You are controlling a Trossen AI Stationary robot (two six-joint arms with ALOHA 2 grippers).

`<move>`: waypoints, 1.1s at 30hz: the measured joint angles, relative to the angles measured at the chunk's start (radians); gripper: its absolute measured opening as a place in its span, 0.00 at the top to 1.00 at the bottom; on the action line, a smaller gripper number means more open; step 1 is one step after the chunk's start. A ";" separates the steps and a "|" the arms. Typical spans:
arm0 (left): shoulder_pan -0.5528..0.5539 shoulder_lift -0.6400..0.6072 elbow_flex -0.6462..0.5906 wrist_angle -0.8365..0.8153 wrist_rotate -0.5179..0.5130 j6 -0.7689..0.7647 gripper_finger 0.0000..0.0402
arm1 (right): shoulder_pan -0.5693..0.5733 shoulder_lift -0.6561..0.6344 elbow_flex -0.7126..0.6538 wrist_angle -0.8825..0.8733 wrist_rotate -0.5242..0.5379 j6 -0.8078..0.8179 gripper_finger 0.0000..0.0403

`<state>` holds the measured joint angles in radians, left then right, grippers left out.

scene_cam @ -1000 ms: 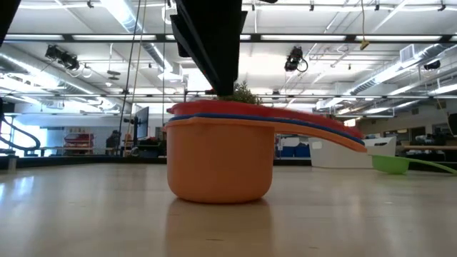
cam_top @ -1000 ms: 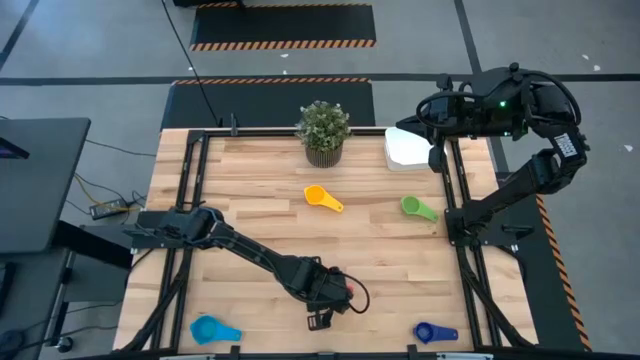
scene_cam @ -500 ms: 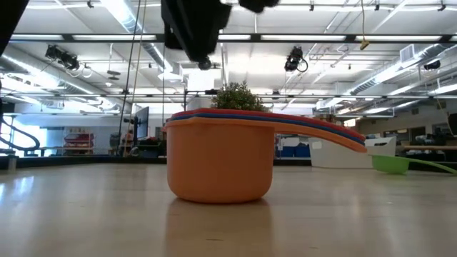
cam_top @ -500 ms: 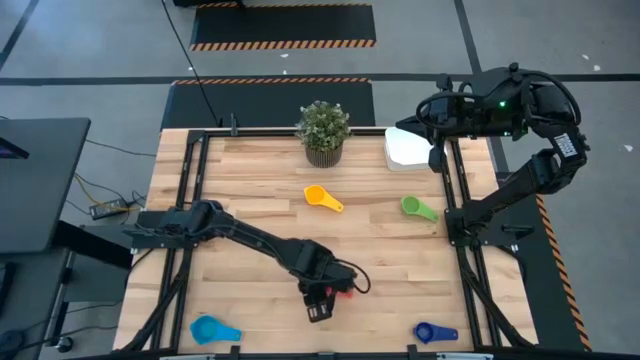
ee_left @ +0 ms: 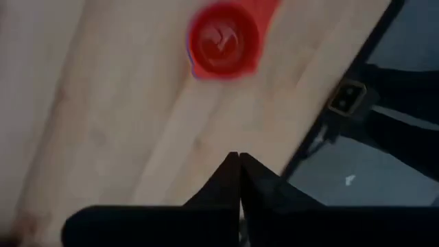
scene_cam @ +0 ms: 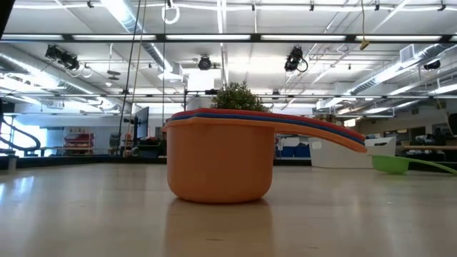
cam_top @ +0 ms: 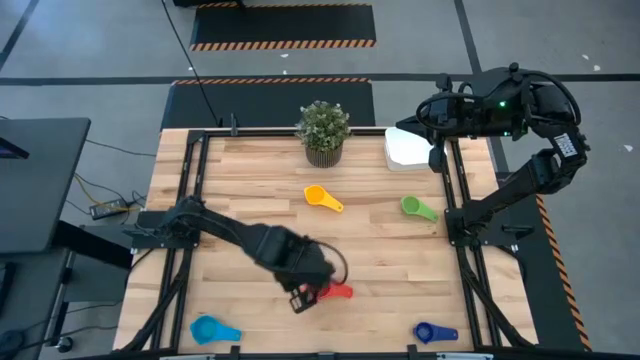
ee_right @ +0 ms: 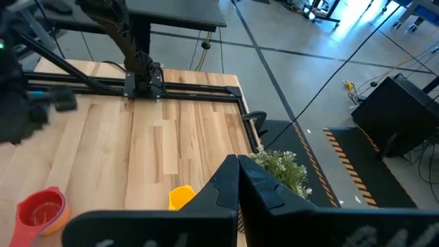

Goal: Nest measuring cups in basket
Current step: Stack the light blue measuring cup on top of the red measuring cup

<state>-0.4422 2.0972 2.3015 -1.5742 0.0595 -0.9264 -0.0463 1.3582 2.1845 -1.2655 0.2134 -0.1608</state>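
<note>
A nested stack of measuring cups (scene_cam: 221,160) stands on the table near its near edge: an orange cup at the bottom with red and blue rims in it. From above it shows as a red cup (cam_top: 337,291) (ee_left: 223,41). My left gripper (cam_top: 298,302) (ee_left: 239,180) hangs shut and empty just left of the stack, above the table. Loose on the table lie a yellow cup (cam_top: 322,198), a green cup (cam_top: 418,208), a light blue cup (cam_top: 213,329) and a dark blue cup (cam_top: 434,332). The white basket (cam_top: 404,150) sits at the far right. My right gripper (cam_top: 428,108) (ee_right: 238,180) waits shut, high over the basket.
A potted green plant (cam_top: 323,130) stands at the far edge, left of the basket. Dark metal rails (cam_top: 190,190) run along the table's left and right sides. Bare wood lies between the stack and the yellow cup.
My left gripper has risen off the nested stack, gone out of the low view and drifted toward the table's left edge, rolling a little. Its fingers have shut on nothing. The stack has stayed where it was.
</note>
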 joint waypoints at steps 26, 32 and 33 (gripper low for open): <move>-0.384 -0.029 0.014 0.003 -0.104 -0.805 0.99 | 0.000 0.000 0.000 -0.054 -0.008 -0.016 0.99; -0.474 -0.028 0.014 0.003 -0.106 -1.007 0.99 | 0.000 0.000 0.000 -0.053 -0.008 0.022 0.99; -0.484 -0.024 0.014 0.003 -0.085 -1.013 0.99 | 0.000 0.000 0.000 -0.053 -0.008 0.031 0.99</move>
<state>-0.9267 2.0728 2.3154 -1.5709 -0.0260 -1.9392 -0.0463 1.3582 2.1845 -1.3184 0.2050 -0.1293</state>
